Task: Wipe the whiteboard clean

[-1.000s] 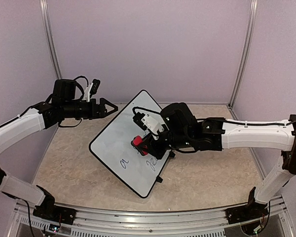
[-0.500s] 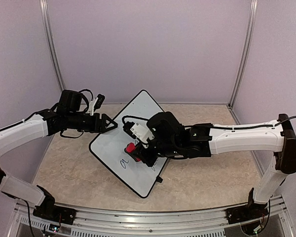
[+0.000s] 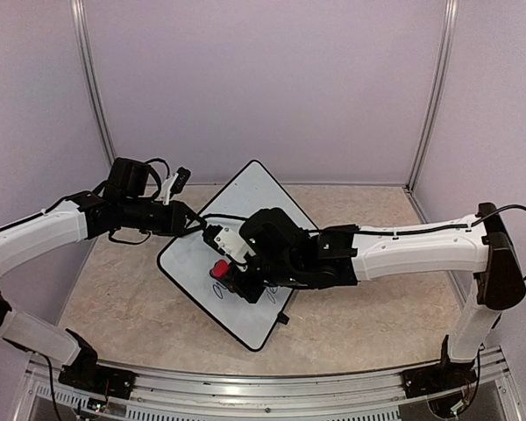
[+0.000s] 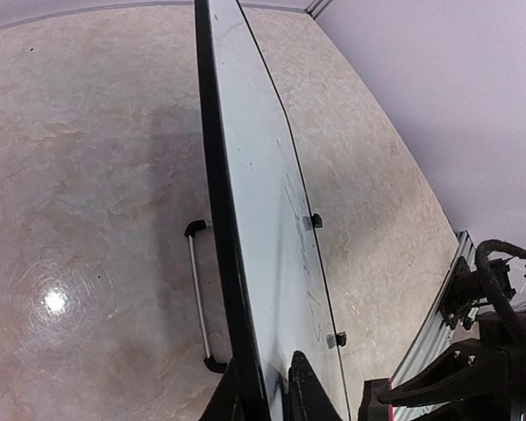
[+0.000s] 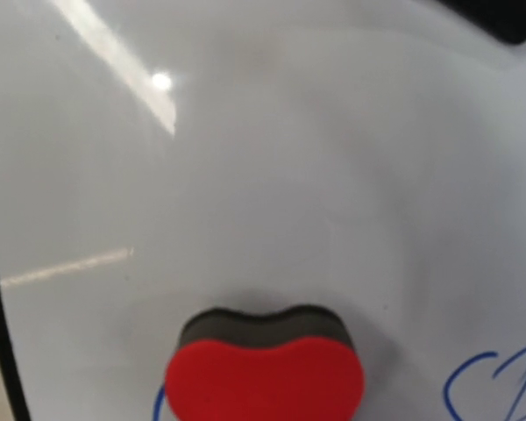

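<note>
The whiteboard [image 3: 254,197] stands propped at a slant, cornerwise, on the worktop [image 3: 377,316], under and between the two hands. The left hand [image 3: 193,226] is closed on its upper left edge: in the left wrist view the black rim runs up from between the two fingers [image 4: 302,386], with the white face [image 4: 276,219] just to their right and a thin metal handle [image 4: 197,294] on the underside to their left. The left arm reaches in low from the left, forearm nearly level.

The right hand [image 3: 237,279] grips a red eraser [image 3: 219,268] and presses its dark felt side to the board. The right arm stretches far across from the right, its wrist bent down over the board's middle. In the right wrist view the eraser [image 5: 265,379] sits at the bottom against the white surface [image 5: 289,175], with blue writing [image 5: 495,386] just to its right, cut off by the picture's edge.

A second ago the left hand hung in the air apart from the board; now it is on the edge. The eraser has gone leftward, away from the right arm's base, and the right arm has stretched further.

The right hand's bulk hides the lower middle of the board from above. The blue strokes cannot be read.
</note>
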Tool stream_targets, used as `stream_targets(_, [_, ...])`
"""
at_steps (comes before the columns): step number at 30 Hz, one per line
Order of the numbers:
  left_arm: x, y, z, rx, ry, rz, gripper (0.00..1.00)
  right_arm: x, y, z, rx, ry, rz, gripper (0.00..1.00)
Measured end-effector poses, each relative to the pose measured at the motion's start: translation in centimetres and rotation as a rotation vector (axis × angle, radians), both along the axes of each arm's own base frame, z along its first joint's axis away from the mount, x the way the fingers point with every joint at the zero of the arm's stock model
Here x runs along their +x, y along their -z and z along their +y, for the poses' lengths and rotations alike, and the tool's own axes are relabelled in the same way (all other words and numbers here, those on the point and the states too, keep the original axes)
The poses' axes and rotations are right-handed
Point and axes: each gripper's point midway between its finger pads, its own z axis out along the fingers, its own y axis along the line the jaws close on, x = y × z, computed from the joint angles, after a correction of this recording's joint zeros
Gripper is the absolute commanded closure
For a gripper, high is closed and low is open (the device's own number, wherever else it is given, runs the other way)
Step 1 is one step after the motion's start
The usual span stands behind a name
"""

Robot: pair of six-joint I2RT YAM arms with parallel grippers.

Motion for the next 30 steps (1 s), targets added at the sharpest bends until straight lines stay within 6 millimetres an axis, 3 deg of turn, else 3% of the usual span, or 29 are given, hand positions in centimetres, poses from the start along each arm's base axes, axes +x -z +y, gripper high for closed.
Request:
stream_targets(4, [0.0,-0.5,-0.3,-0.015,0.0,0.033,1.0,0.0,-0.2,0.0,-0.008,0.0,-0.001,0.76])
stream_targets(13, [-0.2,-0.6,-0.6,-0.033,-0.007,0.069,1.0,-1.1,-0.4,0.7,-0.021,-0.02,-0.006,0.77])
stream_targets(23, [-0.4,-0.9,-0.9,-0.058,-0.028,0.103,1.0,-1.9,2.3,1.2,-0.064,-0.018,0.027,0.77])
stream_targets(30, [-0.5,-1.1,-1.0,-0.065,-0.04,0.109,1.0,-2.3,3.7,0.4,-0.069,-0.004,0.05,0.78])
